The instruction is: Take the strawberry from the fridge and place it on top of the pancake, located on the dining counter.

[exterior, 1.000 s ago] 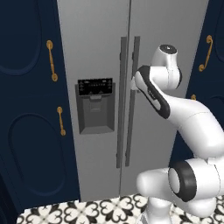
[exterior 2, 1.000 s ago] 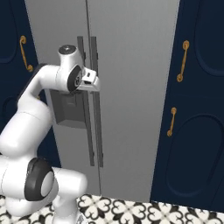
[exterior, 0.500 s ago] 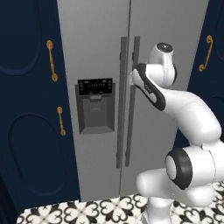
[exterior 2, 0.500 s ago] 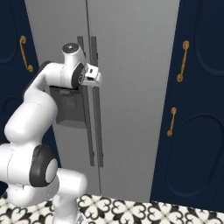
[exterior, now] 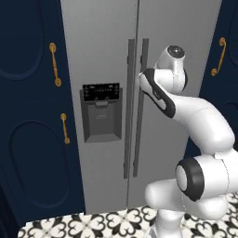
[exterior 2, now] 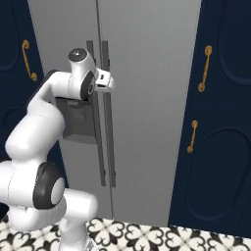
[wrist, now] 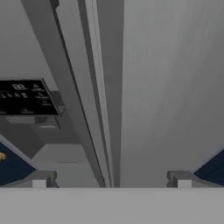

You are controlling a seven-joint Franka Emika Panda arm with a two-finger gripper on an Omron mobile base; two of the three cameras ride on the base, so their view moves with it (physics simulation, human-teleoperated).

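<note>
The fridge (exterior: 102, 42) stands straight ahead, a tall light-grey unit with both doors shut. Its two dark vertical bar handles (exterior: 135, 107) meet at the middle seam. My gripper (exterior 2: 112, 82) is open and held up in front of the door handles, still short of them. In the hand view the gripper (wrist: 111, 180) has its fingertips (wrist: 40, 179) spread wide, with the handle bars (wrist: 98, 109) running up between them and nothing gripped. The strawberry is hidden behind the shut doors. The pancake and the dining counter are out of view.
A black control panel (exterior: 101, 91) and a recessed dispenser (exterior: 102, 123) sit on the left door. Navy cabinets with gold handles (exterior: 56, 69) flank the fridge on both sides (exterior 2: 205, 68). Black-and-white patterned tiles (exterior: 93, 225) cover the floor under my base.
The arm has reached forward and slightly up, bringing the gripper closer to the fridge handles. The jaws stay wide and the doors stay shut.
</note>
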